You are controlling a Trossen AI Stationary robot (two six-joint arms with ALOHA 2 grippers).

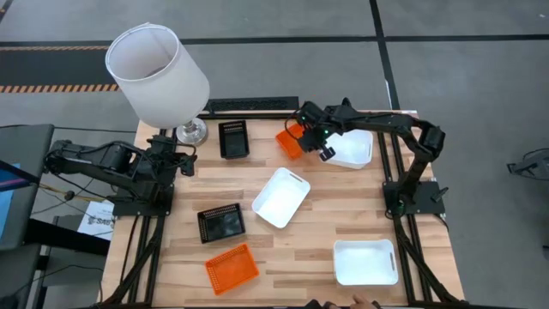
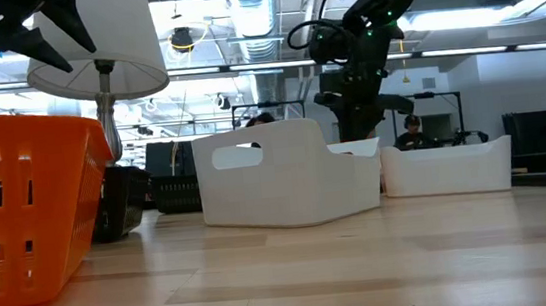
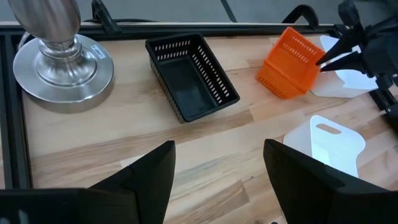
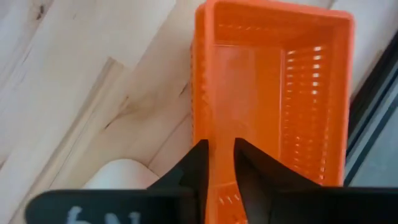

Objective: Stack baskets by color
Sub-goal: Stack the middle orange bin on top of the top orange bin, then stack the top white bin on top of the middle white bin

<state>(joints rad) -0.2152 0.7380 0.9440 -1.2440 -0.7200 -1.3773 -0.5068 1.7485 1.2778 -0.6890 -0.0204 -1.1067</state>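
Note:
An orange basket stands upright at the table's far side, between a black basket and a white basket. My right gripper is opening on it. My left gripper waits open near the lamp foot, with nothing between its fingers. Lying flat on the table are a white basket in the middle, a black basket and an orange basket near left, and a white basket near right. My right gripper has one side wall of the orange basket between its two fingers, one finger inside the basket and one outside. The fingers come steeply from above. The basket is upright, opening turned up, with its bottom on the table.
A big white lamp shade overhangs the far left corner on a metal foot. A dark rail runs along the far edge. Bare wood lies between the middle white basket and the far baskets. A person's fingertips show at the near edge.

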